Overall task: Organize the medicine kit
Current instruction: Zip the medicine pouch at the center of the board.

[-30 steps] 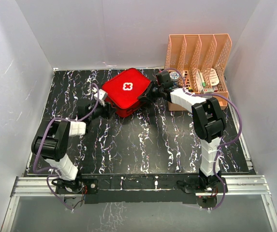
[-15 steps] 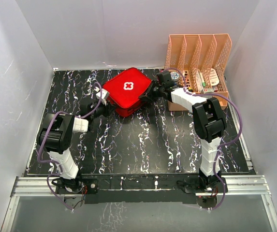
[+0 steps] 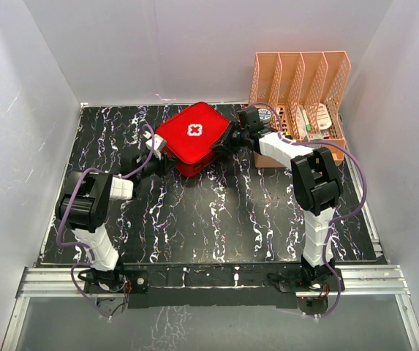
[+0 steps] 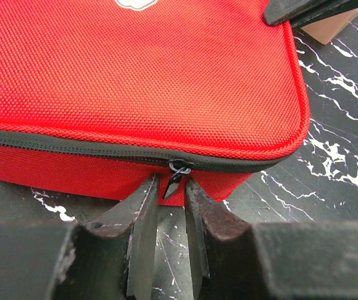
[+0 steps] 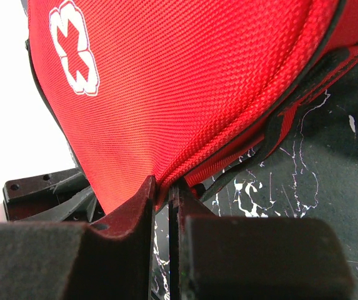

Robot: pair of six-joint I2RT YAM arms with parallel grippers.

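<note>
1. The medicine kit [image 3: 192, 139] lies lid up, white cross up, at the back middle of the black marbled table [image 3: 216, 219], just left of the orange-pink file rack [image 3: 300, 80].
2. The right gripper [image 5: 164, 184] is clamped on the kit's right edge, with red fabric pinched between its fingers.
3. The left gripper [image 4: 170, 184] sits at the kit's near-left side. Its fingers stand narrowly apart with the zipper pull [image 4: 176, 170] hanging between them, but whether they actually pinch it is unclear.
</note>
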